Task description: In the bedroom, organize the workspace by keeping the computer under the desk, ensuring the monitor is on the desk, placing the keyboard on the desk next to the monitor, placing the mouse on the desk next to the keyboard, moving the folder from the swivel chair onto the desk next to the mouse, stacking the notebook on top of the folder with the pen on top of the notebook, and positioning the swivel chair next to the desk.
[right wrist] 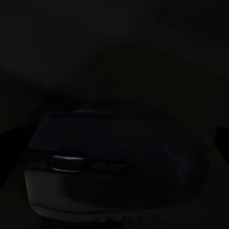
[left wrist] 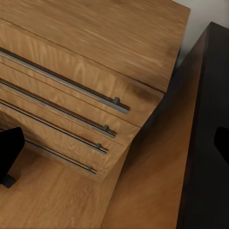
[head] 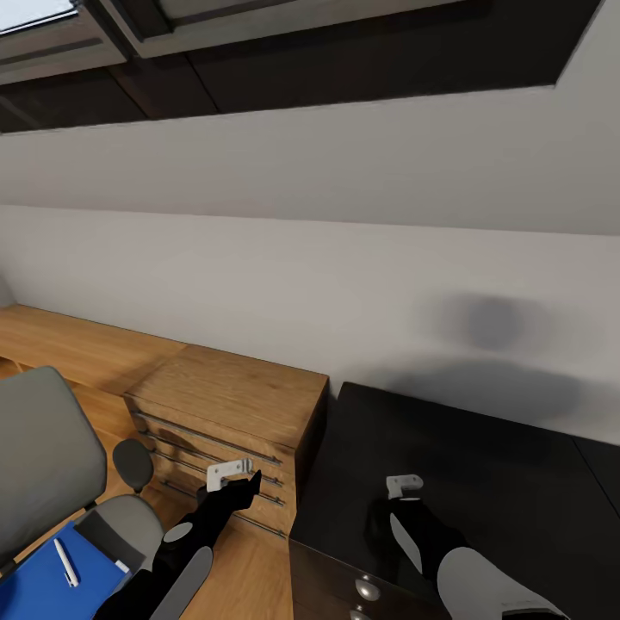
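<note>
A: Over the glossy black surface [head: 482, 465] at the lower right of the head view sits the right gripper [head: 403, 486]. What is in front of it?

B: The right wrist view is very dark, but a black mouse [right wrist: 114, 162] with a pale scroll wheel looms close ahead of the fingers, its long axis running roughly across that picture. I cannot tell whether the jaws are spread or pinching it. The right arm is plainly the nearer one, so I judge the mouse placement is the step in hand.

A: And the left gripper [head: 231, 474]?

B: It hangs before the light wooden dresser [head: 228, 413] in the lower middle, off the black surface. Its state I cannot tell either; the left wrist view gives drawer fronts with long bar handles [left wrist: 67, 86] and wooden floor.

A: The rest of the task's things?

B: At lower left, the grey swivel chair [head: 43, 465] carries the blue folder [head: 43, 581] with the white pen [head: 66, 561] lying on it, well apart from the desk.

A: The room?

B: A plain pale wall [head: 344, 275] runs behind dresser and desk, with dark window framing across the top.
</note>
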`<state>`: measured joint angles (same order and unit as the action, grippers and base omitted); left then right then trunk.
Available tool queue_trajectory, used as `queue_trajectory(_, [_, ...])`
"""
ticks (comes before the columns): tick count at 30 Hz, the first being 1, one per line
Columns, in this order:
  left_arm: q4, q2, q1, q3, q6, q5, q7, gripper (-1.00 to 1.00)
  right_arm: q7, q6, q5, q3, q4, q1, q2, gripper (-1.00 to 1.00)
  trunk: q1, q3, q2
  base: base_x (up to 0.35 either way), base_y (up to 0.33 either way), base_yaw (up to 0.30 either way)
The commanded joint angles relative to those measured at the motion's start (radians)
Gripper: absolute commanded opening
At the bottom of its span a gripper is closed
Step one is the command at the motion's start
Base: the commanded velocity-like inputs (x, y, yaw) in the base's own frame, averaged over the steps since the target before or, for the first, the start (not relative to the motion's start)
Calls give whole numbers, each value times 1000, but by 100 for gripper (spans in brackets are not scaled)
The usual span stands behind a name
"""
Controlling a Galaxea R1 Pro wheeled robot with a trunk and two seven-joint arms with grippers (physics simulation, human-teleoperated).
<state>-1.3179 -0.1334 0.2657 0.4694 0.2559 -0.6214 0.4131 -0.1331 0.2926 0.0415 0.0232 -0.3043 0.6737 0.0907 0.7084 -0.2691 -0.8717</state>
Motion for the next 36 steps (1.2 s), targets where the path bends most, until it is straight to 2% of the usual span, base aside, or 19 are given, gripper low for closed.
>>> queue_trajectory(1, [-2, -1, 1, 3, 2, -8, 9, 100, -5, 10, 11, 3, 8, 0, 0, 100, 0, -2, -1, 0, 0, 0])
queue_trajectory(15, [-2, -1, 1, 3, 2, -8, 9, 100, -5, 10, 11, 3, 8, 0, 0, 100, 0, -2, -1, 0, 0, 0])
queue_trajectory(16, [-2, -1, 1, 3, 2, -8, 9, 100, -5, 10, 11, 3, 8, 0, 0, -100, 0, -2, -1, 0, 0, 0])
queue_trajectory(36, [-2, -1, 1, 5, 2, -8, 9, 100, -2, 4, 9, 4, 7, -1, 2, -100, 0, -2, -1, 0, 0, 0])
